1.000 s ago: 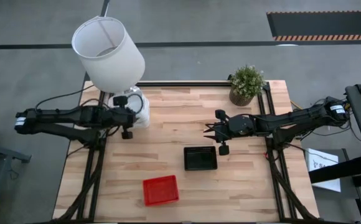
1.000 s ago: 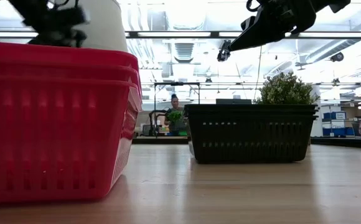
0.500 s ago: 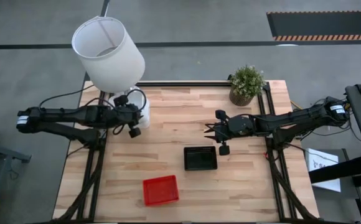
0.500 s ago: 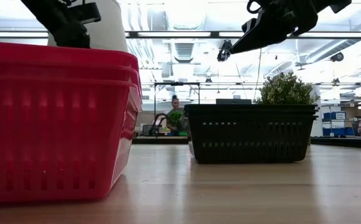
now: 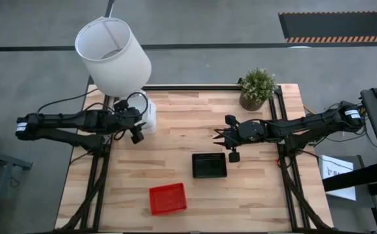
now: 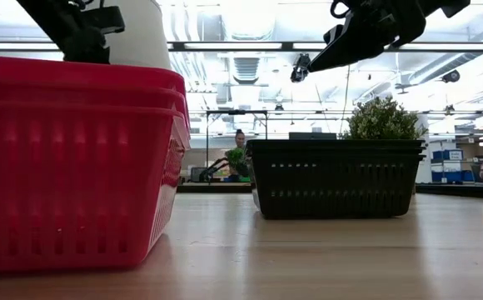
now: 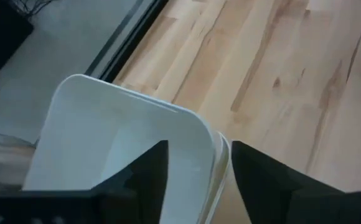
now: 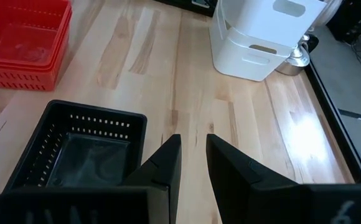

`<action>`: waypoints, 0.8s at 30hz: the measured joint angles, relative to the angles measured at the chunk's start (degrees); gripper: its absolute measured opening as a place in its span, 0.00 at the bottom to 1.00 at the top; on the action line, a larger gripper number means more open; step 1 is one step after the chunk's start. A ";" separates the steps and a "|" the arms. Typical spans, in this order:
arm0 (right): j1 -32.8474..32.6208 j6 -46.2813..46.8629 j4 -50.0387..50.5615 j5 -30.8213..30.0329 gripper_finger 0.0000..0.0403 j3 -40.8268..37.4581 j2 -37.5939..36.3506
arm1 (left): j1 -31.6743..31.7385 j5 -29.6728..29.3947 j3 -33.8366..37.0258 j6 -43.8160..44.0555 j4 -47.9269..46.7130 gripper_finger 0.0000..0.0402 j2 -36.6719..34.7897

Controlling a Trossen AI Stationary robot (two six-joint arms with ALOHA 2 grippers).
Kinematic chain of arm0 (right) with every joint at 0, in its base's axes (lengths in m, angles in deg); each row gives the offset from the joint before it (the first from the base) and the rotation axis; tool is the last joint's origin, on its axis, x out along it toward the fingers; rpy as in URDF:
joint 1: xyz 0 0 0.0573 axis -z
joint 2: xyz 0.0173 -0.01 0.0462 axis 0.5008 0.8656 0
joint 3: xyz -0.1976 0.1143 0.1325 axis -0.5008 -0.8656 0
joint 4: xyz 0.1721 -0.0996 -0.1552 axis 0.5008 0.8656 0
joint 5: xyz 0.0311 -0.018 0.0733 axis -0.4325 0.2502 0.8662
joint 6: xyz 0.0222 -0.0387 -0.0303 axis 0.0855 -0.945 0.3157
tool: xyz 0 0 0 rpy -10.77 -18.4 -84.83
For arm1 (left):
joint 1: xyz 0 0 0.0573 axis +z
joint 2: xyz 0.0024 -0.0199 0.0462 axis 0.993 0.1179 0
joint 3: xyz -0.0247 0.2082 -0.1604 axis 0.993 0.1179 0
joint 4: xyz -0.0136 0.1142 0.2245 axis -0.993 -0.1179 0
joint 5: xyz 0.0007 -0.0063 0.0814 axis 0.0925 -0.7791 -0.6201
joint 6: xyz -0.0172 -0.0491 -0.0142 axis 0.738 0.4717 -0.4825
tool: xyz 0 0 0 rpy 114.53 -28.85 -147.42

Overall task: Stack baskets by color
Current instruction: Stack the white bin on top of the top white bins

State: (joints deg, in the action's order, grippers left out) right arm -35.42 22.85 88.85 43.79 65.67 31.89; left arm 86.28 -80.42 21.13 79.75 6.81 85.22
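On table, far left: white baskets (image 8: 264,31), nested stack, under lampshade (image 5: 113,53).
Near centre-left: red baskets (image 5: 168,199), nested stack.
Centre: black baskets (image 5: 209,165), stacked; contents cannot tell.
Far right: potted plant (image 5: 257,88).
Left gripper (image 7: 196,163): released, fingers straddling the white stack's rim.
Right gripper (image 8: 193,151): narrowly parted, grasping nothing, above black baskets.

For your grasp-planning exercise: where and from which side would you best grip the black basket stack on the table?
Probably a rim wall of the black basket stack, pinched from straight above. It sits upright with its open top facing up, so one finger can drop inside and one outside. Its mesh walls are thin, and its sides stand clear of the red stack. The right gripper hovers nearest.
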 joint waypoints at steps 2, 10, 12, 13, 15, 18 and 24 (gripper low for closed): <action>0.00 0.00 0.02 0.00 0.17 0.00 0.00 | 0.00 -0.03 1.16 -0.46 1.29 0.43 0.22; 0.00 0.04 0.02 0.00 0.17 0.00 0.00 | 0.00 -0.20 4.68 -7.32 10.40 0.39 2.30; 0.00 0.03 0.02 0.00 0.17 0.00 0.00 | 0.00 -0.22 4.60 -7.54 10.27 0.35 2.70; 0.00 0.03 0.02 0.00 0.17 0.00 0.00 | 0.00 -0.22 4.59 -7.61 10.20 0.32 2.80; 0.00 0.05 0.02 0.00 0.17 0.00 0.00 | 0.00 -0.38 4.59 -8.02 10.06 0.25 2.91; 0.00 0.05 0.02 0.00 0.17 0.00 0.00 | 0.00 -0.73 4.59 -9.00 9.79 0.13 3.50; 0.00 0.05 0.02 0.00 0.17 0.00 0.00 | -0.02 -0.42 4.15 -11.14 9.53 0.02 5.01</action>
State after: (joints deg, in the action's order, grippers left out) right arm -35.42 22.90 88.87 43.79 65.67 31.89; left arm 86.25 -80.84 25.28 68.61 16.34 90.23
